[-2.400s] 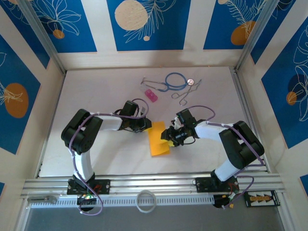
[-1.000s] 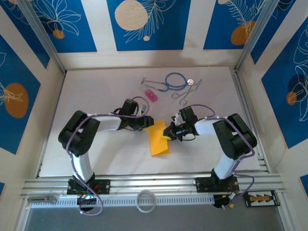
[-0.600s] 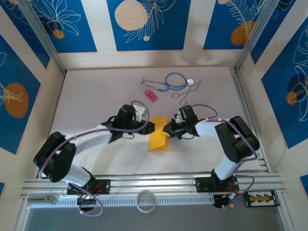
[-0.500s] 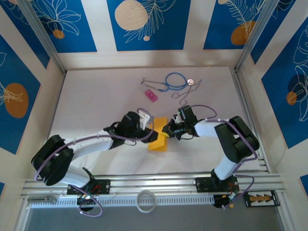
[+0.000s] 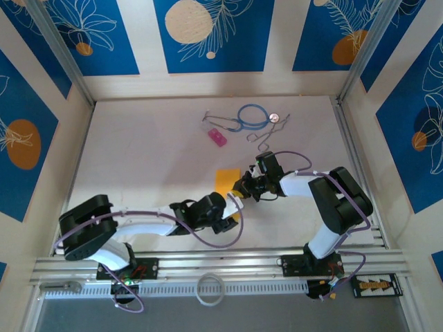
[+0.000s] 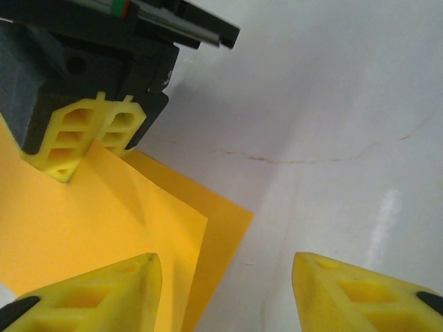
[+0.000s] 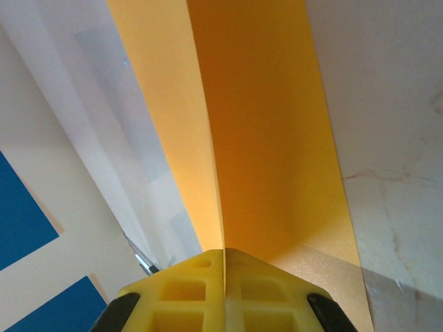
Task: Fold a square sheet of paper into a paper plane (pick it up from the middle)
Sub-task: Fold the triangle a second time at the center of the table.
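Note:
The square sheet of paper [image 5: 225, 181] is orange-yellow and lies folded in layers at mid-table. My right gripper [image 5: 242, 189] is shut on its right edge. In the right wrist view the shut fingertips [image 7: 223, 253] pinch a fold of the sheet [image 7: 270, 138]. My left gripper [image 5: 230, 207] is at the sheet's near end and hides part of it. In the left wrist view it [image 6: 225, 259] stands open, one finger [image 6: 111, 287] over the paper [image 6: 83, 214], the other over bare table. The right gripper's fingers [image 6: 90, 135] show beyond.
At the back of the table lie a pink block [image 5: 217, 137], a blue stethoscope [image 5: 252, 115] and metal forceps [image 5: 266, 135]. A white ring [image 5: 210, 288] rests on the front rail. Walls enclose the table on three sides.
My left arm swung from the sheet's left edge round to its near end, and its jaws widened. The sheet looks shorter than before. The right gripper shifted a little and closed on the sheet.

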You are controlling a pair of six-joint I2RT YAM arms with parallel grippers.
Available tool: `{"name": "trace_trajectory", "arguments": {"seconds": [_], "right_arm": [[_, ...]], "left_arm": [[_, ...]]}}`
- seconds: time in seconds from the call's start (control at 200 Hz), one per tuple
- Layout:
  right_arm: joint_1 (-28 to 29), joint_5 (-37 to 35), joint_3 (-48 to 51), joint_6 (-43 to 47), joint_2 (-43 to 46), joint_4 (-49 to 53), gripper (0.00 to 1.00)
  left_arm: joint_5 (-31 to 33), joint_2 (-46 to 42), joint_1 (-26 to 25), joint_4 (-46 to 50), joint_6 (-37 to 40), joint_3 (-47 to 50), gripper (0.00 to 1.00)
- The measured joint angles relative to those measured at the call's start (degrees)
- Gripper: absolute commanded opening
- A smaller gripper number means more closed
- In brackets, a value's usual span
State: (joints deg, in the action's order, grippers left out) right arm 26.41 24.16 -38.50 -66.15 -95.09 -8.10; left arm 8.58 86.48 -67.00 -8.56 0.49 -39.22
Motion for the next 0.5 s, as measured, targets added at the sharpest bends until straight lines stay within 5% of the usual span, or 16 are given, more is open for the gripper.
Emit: {"name": "trace_trajectory", "arguments": {"seconds": [0.245, 0.5], "right_arm": [[-0.02, 0.02, 0.00, 0.02, 0.00, 0.35, 0.05], [-0.07, 0.02, 0.00, 0.02, 0.00, 0.44, 0.05]], "left_arm": [[10.47, 4.74, -2.21, -0.07, 3.13, -3.58, 0.49], [14.03, 4.90, -2.25, -0.02, 4.50, -3.65, 0.23]]}}
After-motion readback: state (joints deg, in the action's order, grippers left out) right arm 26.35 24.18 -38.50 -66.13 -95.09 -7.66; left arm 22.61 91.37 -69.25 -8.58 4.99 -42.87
